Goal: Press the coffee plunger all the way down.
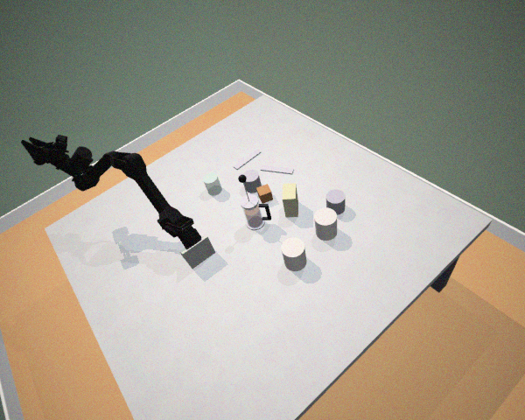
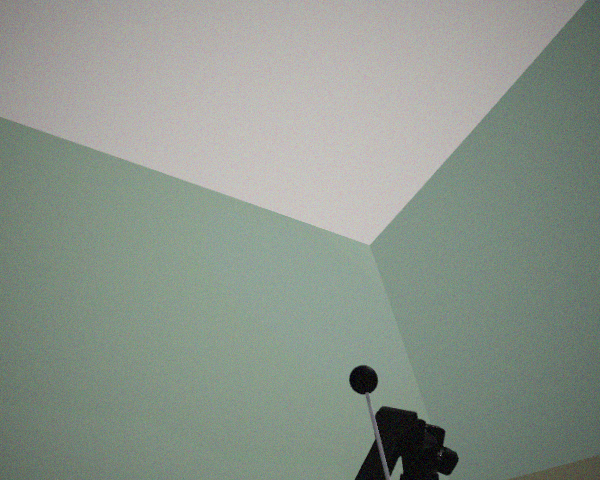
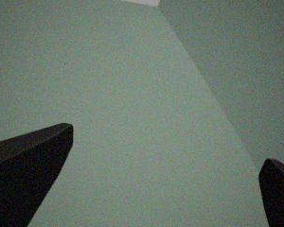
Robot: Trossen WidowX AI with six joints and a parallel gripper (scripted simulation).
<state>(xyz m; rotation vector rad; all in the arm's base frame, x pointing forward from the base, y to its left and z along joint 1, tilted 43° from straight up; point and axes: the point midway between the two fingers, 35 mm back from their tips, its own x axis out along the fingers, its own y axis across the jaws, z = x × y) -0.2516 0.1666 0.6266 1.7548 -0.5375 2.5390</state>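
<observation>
The coffee press (image 1: 254, 214) is a clear glass cylinder with a black handle, upright near the middle of the white table (image 1: 262, 316). Its plunger stands raised on a thin rod, with the black knob (image 1: 241, 178) (image 2: 363, 379) well above the lid. My gripper (image 1: 29, 145) (image 3: 168, 151) is open and empty. It is high up and far to the left of the press, past the table's left edge, pointing away from it. In the wrist view only the two dark fingertips and the green wall show.
Around the press stand several pale cylinders (image 1: 293, 253) (image 1: 325, 222) (image 1: 335, 200) (image 1: 213, 183) (image 1: 252, 180), an orange cube (image 1: 265, 192) and a yellow block (image 1: 290, 199). Two flat strips (image 1: 247, 159) (image 1: 276, 170) lie behind. The arm's base (image 1: 198, 251) is left of the press.
</observation>
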